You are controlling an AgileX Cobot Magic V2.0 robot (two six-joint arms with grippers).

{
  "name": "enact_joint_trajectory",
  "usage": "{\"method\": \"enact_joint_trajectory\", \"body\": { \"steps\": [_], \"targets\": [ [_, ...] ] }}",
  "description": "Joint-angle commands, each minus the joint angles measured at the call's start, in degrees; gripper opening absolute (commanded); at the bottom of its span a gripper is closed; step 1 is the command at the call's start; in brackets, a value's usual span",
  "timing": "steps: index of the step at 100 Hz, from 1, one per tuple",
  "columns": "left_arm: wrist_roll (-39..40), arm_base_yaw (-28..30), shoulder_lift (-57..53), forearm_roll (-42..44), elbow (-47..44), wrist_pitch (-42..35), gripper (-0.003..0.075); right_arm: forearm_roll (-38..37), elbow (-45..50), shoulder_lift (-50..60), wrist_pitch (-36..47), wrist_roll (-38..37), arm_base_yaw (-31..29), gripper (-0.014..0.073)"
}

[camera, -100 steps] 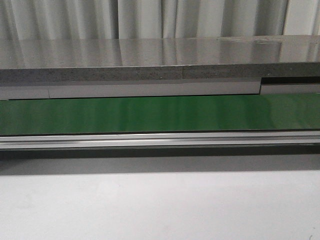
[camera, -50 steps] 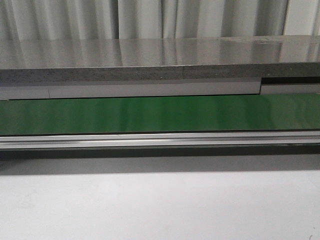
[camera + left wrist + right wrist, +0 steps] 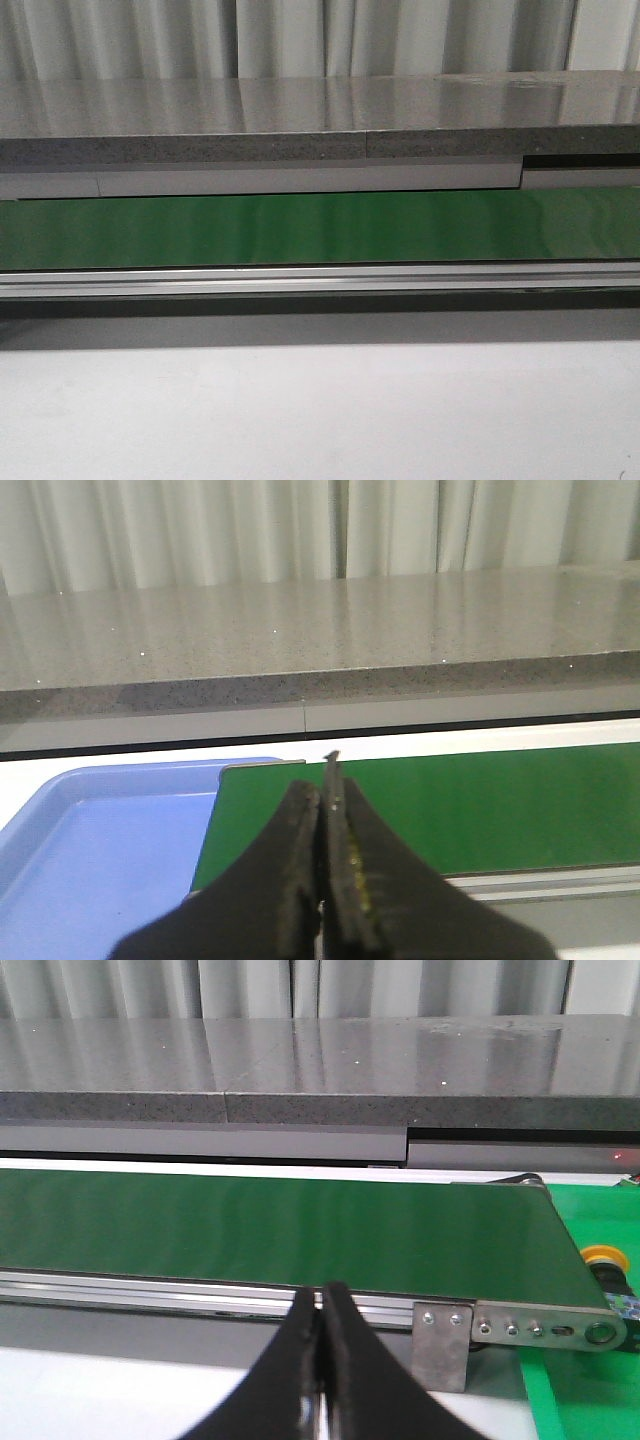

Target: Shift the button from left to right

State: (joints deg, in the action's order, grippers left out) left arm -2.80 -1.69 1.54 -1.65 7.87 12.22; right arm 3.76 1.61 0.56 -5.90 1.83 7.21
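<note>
Lying well beyond the closed right hand, the button.

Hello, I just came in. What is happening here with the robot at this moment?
Nothing is being handled right now. Both grippers are shut and empty: the left gripper is above the end of the green conveyor belt beside a blue tray, and the right gripper faces the belt's other end. A yellow-capped button sits past that end, on a green surface. The belt carries nothing.
</note>
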Motion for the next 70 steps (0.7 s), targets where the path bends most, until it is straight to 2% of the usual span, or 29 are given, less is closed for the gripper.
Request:
{"method": "enact_joint_trajectory", "body": {
  "steps": [1, 30, 59, 70],
  "targets": [
    [0.23, -0.46, -3.54, -0.17, -0.95, -4.78, -0.0020, -0.47, -0.88, 1.19, 4.88, -0.04, -0.11, -0.0067],
    [3.89, -0.46, -3.64, 1.98, -5.03, -6.44, -0.0020, -0.47, -0.88, 1.19, 4.88, -0.04, -0.11, -0.0067],
    [5.06, -0.46, -3.64, 2.54, -9.80, -14.89, -0.0020, -0.47, -0.88, 1.19, 4.88, -0.04, -0.11, -0.0067],
    [5.23, -0.46, -3.64, 2.52, -10.86, -15.64, -0.0020, -0.47, -0.88, 1.19, 4.88, -0.04, -0.11, -0.0067]
  ]
}}
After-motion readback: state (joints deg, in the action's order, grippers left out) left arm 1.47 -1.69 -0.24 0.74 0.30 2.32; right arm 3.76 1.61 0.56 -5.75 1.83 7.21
